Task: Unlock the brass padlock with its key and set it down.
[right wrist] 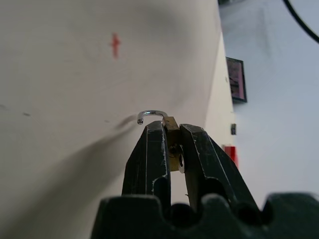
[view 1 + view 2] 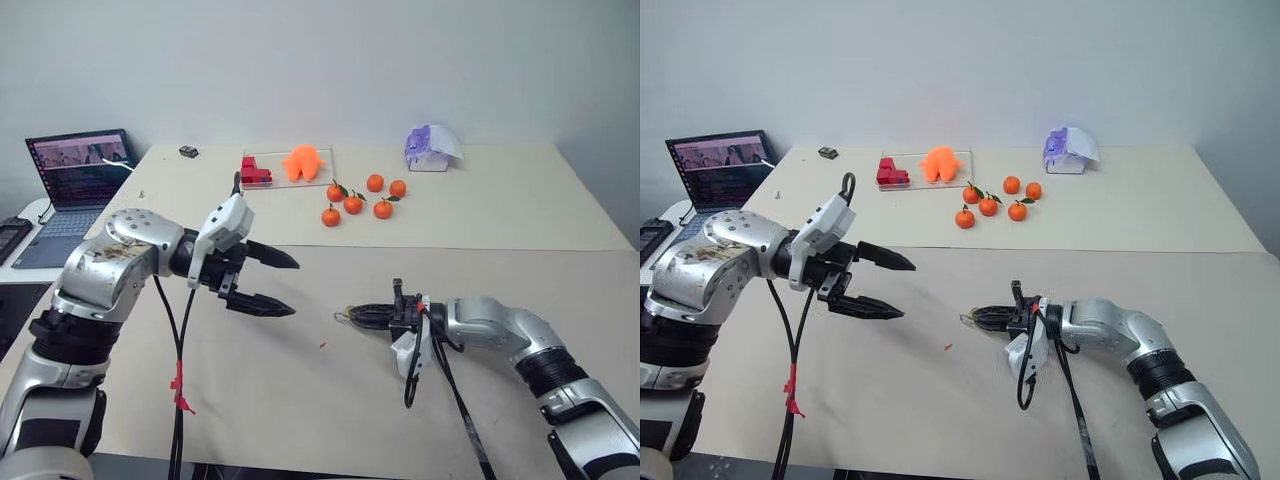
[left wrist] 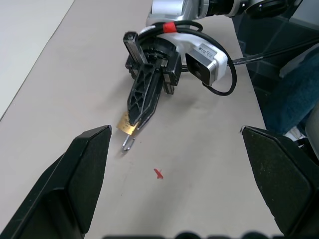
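Right claw (image 1: pixel 171 144) gripping brass padlock (image 1: pixel 172 133), shackle swung open

The beige desk (image 2: pixel 500 230) carries, at its far side, six small oranges (image 2: pixel 353 203), a clear tray (image 2: pixel 325 165) with red blocks (image 2: pixel 254 171) and an orange toy (image 2: pixel 302 163), a purple-white object (image 2: pixel 431 148) far right, and a small red mark (image 2: pixel 322 345) near.

A plain pale wall (image 2: pixel 330 60) stands behind 2 adjoining beige tables (image 2: pixel 500 215).
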`<move>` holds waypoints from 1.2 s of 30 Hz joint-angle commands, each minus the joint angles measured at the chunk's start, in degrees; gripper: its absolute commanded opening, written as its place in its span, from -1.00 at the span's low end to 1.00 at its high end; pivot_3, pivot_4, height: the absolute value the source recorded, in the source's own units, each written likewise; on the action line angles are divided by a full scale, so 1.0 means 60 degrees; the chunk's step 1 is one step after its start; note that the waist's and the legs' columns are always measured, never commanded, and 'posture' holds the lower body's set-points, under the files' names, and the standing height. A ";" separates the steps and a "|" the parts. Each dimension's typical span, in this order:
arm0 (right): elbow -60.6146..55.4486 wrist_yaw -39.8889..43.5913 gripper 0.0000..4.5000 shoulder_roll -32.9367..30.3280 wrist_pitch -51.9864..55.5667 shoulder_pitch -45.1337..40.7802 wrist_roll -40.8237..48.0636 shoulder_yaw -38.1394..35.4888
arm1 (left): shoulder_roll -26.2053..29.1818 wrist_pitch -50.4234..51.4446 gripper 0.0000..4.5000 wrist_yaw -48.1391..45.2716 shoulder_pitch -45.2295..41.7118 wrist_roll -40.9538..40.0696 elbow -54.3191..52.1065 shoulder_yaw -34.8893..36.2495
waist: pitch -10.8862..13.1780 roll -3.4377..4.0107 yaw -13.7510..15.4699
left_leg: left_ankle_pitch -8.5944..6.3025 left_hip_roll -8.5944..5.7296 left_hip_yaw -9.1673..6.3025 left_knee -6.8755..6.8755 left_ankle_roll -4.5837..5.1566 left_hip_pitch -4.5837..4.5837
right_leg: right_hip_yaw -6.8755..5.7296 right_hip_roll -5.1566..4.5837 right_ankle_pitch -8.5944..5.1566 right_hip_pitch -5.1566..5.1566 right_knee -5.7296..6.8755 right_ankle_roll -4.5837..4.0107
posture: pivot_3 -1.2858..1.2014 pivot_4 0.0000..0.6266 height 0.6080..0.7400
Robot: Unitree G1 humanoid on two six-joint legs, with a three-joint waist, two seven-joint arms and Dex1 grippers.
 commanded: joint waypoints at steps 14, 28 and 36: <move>0.1323 -0.1819 -0.99 -0.0074 -0.0384 -0.1013 -0.1034 0.0828 | 0.0025 -0.0295 0.98 0.0248 -0.0130 -0.0040 -0.0122 0.0165 | 0.0005 -0.0010 -0.0172 | 0.0000 -0.0001 0.0000 -0.0008 0.0000 0.0073 | 0.0005 0.0003 -0.0003 0.0063 0.0006 -0.0007 | 0.03 -0.52 0.76; 0.0912 -0.1516 0.90 -0.1728 -0.0958 -0.0720 -0.0185 0.0651 | -0.0133 -0.0273 1.00 0.0230 -0.0223 -0.0072 -0.0036 0.0090 | 0.0013 -0.0022 -0.0197 | -0.0003 -0.0004 -0.0001 -0.0016 0.0004 0.0127 | 0.0001 -0.0005 -0.0018 0.0134 -0.0009 -0.0012 | 0.03 -0.52 0.76; 0.0440 -0.0181 0.98 -0.3211 -0.0470 -0.0008 0.1756 0.0395 | -0.0392 -0.0461 1.00 0.0292 -0.0143 0.0030 0.0137 0.0020 | 0.0015 -0.0023 -0.0247 | -0.0006 -0.0017 0.0000 -0.0016 0.0008 0.0131 | -0.0002 -0.0025 -0.0039 0.0150 -0.0013 -0.0010 | 0.03 -0.52 0.76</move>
